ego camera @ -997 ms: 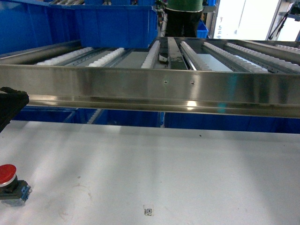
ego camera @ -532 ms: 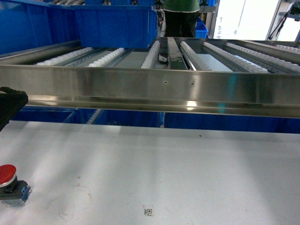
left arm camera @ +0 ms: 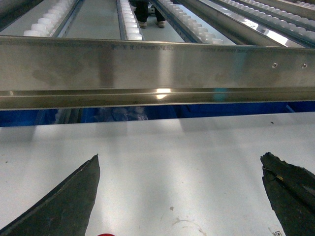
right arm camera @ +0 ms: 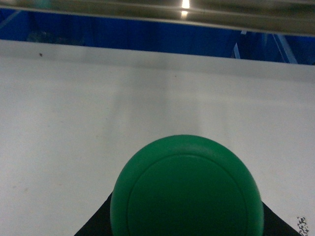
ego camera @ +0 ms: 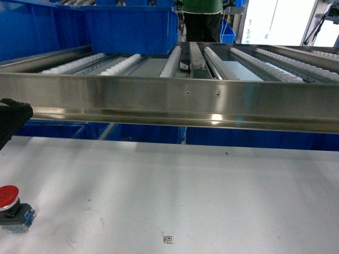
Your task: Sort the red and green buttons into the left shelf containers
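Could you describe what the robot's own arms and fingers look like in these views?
Little shows. The left gripper has two dark, matte fingers tapering to wedge points, with a rough surface. Its arm appears as a black shape at the head view's left edge. The right gripper's fingers appear black, mostly hidden.

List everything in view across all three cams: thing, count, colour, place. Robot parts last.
red button: 1, red cap on dark body, upright on table, near-left in head view
green button: 1, green cap, fills bottom of right wrist view, between the right gripper's fingers
table: 1, white, in front of shelf
marker tag: 1, black-and-white, near edge of table
shelf: 1, steel with white roller tracks, behind table
blue bins: at least 2, on shelf upper left; more blue below the beam
person: 1, green top, dark trousers, behind shelf
left gripper: 1, black, fingers spread, over table
right gripper: 1, black, mostly hidden by green button
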Robot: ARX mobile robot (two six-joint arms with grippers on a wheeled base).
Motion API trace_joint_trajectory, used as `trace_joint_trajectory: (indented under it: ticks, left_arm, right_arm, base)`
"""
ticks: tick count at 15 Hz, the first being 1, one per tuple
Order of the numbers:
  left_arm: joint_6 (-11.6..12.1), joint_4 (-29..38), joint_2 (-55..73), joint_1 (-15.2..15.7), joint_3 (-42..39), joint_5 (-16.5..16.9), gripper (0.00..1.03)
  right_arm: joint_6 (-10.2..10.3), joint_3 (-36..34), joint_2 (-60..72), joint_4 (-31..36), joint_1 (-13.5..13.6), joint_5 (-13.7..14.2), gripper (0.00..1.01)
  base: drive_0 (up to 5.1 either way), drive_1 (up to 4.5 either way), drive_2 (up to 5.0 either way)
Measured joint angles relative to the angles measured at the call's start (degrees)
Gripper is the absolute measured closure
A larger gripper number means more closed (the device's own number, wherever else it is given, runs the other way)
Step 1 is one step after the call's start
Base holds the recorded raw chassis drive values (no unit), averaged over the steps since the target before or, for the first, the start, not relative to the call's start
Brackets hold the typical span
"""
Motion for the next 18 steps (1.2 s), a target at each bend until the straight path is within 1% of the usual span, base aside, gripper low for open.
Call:
trace_joint_trajectory:
  ticks: [2,4,5,7,8,9,13,14,17,18]
  left_arm:
    - [0.0,0.0,0.0,0.0,0.0,0.0,0.05]
    - [0.0,0.0,0.0,0.0,0.0,0.0,0.05]
    - [0.0,0.0,0.0,0.0,0.0,0.0,0.05]
    - [0.0,0.0,0.0,0.0,0.0,0.0,0.05]
    - [0.0,0.02,0.0,0.0,0.0,0.0,0.05]
    - [0.0,0.0,0.0,0.0,0.0,0.0,0.05]
    - [0.0,0.02,0.0,0.0,0.0,-0.02,0.05]
    - [0.02,0.24,0.96,0.13,0.0,-1.68,0.05]
    - [0.7,2.19,6.56,0.7,0.0,-9.27,0.05]
    - [0.87,1.57,8.35,0.7,0.66,-11.34,0.05]
  right_arm:
    - [1.25,-4.94,-13.2,-6.6,1.18,-0.22,0.66]
    - [1.57,-5.79,-16.87,-8.92,1.29,-0.28,0.66]
    - [2.19,-6.51,-21.99,-12.28,1.31,-0.42,0.66]
    - [2.45,-7.63,-39.23,-24.22,2.14,-0.44,0.66]
    - [2.43,-8.31,-45.88,-29.16,3.26,-0.39,0.66]
    - [2.36,-9.2,-51.17,-32.65,4.39,-0.09,0.66]
    - [2.36,-9.4,-51.65,-32.61,4.31,0.24,0.67]
    - [2.36,-9.4,-51.63,-32.61,4.31,0.24,0.67]
    - [2.36,-9.4,-51.69,-32.61,4.31,0.24,0.67]
    - [2.36,-9.4,-51.69,-32.63,4.31,0.24,0.67]
  base:
    - [0.0,0.0,0.0]
    - [0.0,0.0,0.0]
    - [0.0,0.0,0.0]
    - [0.0,0.0,0.0]
    - [0.0,0.0,0.0]
    - [0.0,0.0,0.0]
    - [0.0,0.0,0.0]
    - [0.0,0.0,0.0]
    - [0.0,0.0,0.0]
    - [0.0,0.0,0.0]
